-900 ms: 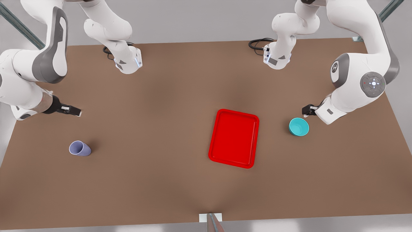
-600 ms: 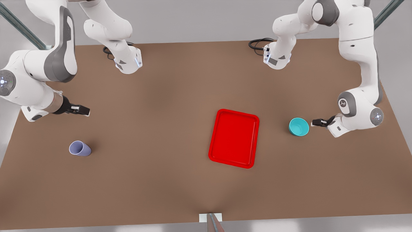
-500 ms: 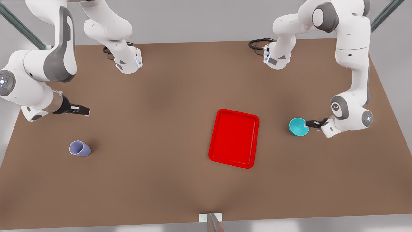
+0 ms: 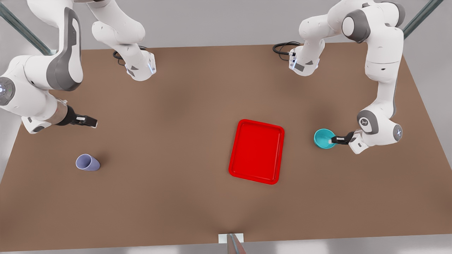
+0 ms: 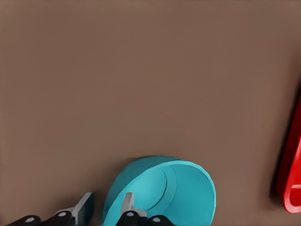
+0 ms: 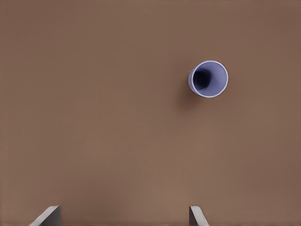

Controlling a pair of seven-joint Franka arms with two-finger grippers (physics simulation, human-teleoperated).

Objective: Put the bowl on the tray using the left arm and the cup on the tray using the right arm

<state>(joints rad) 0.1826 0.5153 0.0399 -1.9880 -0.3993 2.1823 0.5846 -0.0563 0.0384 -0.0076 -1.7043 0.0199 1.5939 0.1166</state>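
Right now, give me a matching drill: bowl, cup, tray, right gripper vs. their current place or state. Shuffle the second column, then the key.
Things:
1. bowl
2. cup
3. tray
4. right gripper

States:
A. red, nothing on it, mid-table
B. open, above the table, apart from the cup
C. teal, its wall between the left gripper's fingers
D. lavender, standing alone at the front view's left

Pairs: 1-C, 2-D, 3-A, 4-B

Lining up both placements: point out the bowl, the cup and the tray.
bowl (image 4: 322, 138): front view, inner floor.
cup (image 4: 87, 163): front view, side wall below the mouth.
tray (image 4: 256, 151): front view, bare middle of its floor.
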